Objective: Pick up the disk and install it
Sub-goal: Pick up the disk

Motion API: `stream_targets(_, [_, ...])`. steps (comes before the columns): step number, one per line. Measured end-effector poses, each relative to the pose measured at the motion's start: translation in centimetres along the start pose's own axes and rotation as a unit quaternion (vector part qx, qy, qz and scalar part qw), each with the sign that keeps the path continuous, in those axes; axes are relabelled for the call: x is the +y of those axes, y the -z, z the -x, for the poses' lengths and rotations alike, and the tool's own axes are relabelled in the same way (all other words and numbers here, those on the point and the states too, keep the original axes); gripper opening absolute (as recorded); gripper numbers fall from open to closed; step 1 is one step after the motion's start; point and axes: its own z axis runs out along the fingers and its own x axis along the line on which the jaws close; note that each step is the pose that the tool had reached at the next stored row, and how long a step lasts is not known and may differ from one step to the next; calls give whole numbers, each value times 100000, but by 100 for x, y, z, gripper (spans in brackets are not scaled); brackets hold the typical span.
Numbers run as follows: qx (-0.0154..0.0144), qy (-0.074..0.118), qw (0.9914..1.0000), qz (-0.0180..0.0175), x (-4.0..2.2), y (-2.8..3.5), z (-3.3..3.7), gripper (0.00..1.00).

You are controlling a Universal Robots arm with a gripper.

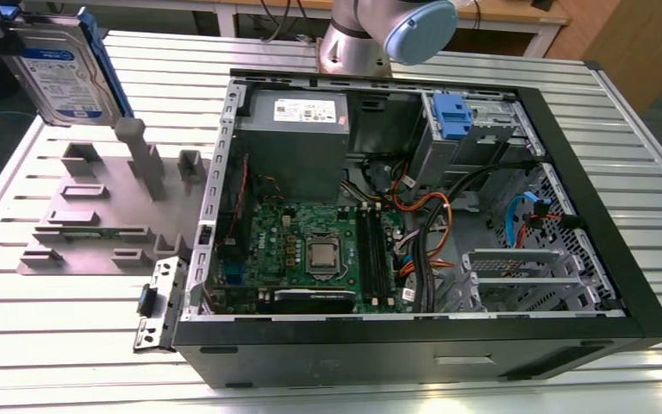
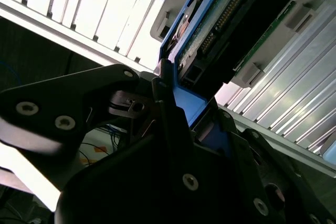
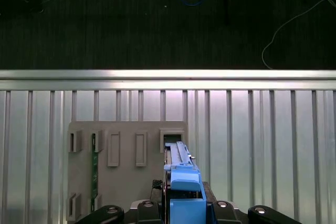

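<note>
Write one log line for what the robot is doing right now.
gripper: shut on disk | disk: upright, over grey holder | case: open, disk not yet inside

The exterior view looks obliquely down on the grey slotted plastic holder [image 1: 90, 216] from high up. Both wrist views, close against the silver blue-railed disk [image 3: 184, 192] [image 2: 220, 19], face the table's ribbed aluminium surface [image 3: 262, 145] [image 2: 105, 14].

Standing by the table, in the exterior view the top of the disk [image 1: 61, 65] stops just short of the upper edge. The arm [image 1: 389, 34] is cut off there, just above its blue-capped joint. In the second wrist view the black body of the gripper [image 2: 181, 98] covers the near end of the disk [image 2: 226, 19], and its label side faces away. In the first wrist view the disk [image 3: 181, 174] stands edge-on, its near end lost at the picture's edge.
</note>
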Motion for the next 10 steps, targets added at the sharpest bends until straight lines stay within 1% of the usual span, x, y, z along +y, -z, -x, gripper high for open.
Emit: stream_targets(10, [-1,-1,100000,-4,1,33,1,36])
